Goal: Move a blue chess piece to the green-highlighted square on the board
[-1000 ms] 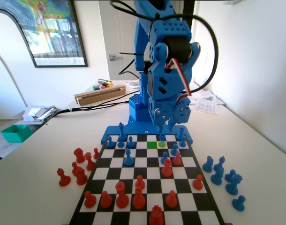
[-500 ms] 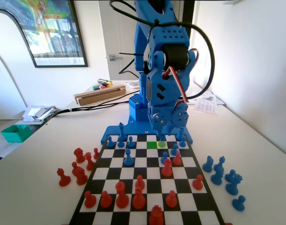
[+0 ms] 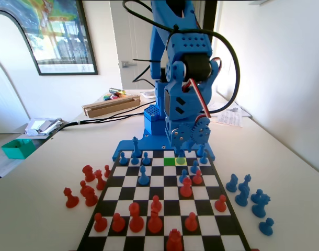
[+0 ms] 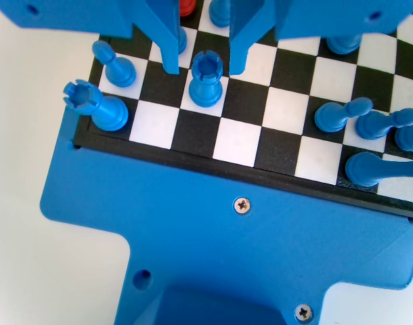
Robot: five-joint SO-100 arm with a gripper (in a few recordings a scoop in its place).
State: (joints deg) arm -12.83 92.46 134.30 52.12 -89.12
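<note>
- We see the tool point(image 4: 201, 68) open, its jaws astride a blue castle-topped piece point(image 4: 206, 80), not gripping it
- That piece stands on the board point(image 3: 164, 209), beside the green-highlighted square point(image 3: 169, 161)

White walls point(image 3: 285, 63); bright daylight. Framed poster point(image 3: 55, 36) on wall at left in fixed view. White door point(image 3: 129, 47) behind, with handle. Pale table point(image 3: 39, 209): cardboard box point(image 3: 111, 105), papers point(image 3: 230, 116), black cables point(image 3: 97, 121), green tray point(image 3: 17, 148) at its left edge.
</note>
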